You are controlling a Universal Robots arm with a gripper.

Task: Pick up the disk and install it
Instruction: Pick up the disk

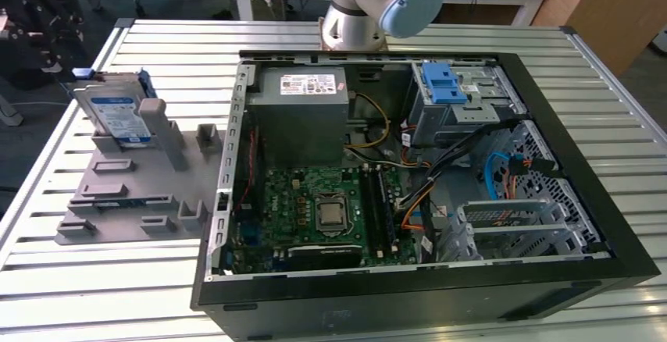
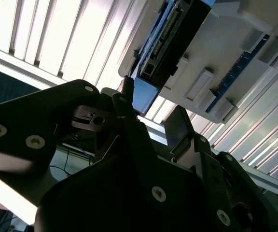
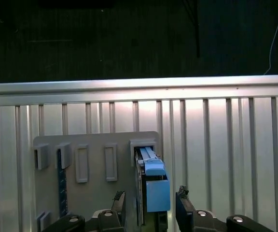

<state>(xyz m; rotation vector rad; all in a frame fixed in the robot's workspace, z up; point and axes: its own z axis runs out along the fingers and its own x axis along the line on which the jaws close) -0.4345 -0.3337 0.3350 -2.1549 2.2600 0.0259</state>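
The flat silver hard disk (image 1: 112, 114) with a blue-and-white label and a blue plastic bracket stands on edge in a slot of the grey plastic slotted stand (image 1: 125, 194). The stand is on the exterior view's left, on the ribbed metal table (image 1: 105, 295). That view shows the label face. The first wrist view shows the disk (image 3: 156, 191) only edge-on, as a narrow blue-capped strip rising from the stand's plate (image 3: 95, 188).

The dark gripper (image 3: 150, 198) is just over this edge. One of its fingers (image 3: 181, 203) is on each side of the disk, spread wider than it, with a gap on both sides, and they grasp nothing. The second wrist view looks along the fingers (image 2: 124, 101) and shows the disk's dark connector end (image 2: 175, 36) and the stand's pale upper face.

Beside the stand in the exterior view lies an open black computer case (image 1: 417, 303). Inside it are a grey box-shaped power supply (image 1: 297, 115), a green motherboard (image 1: 323, 209) and a blue-latched drive bay (image 1: 443, 84). The arm's grey base (image 1: 354, 14) stands behind the case.
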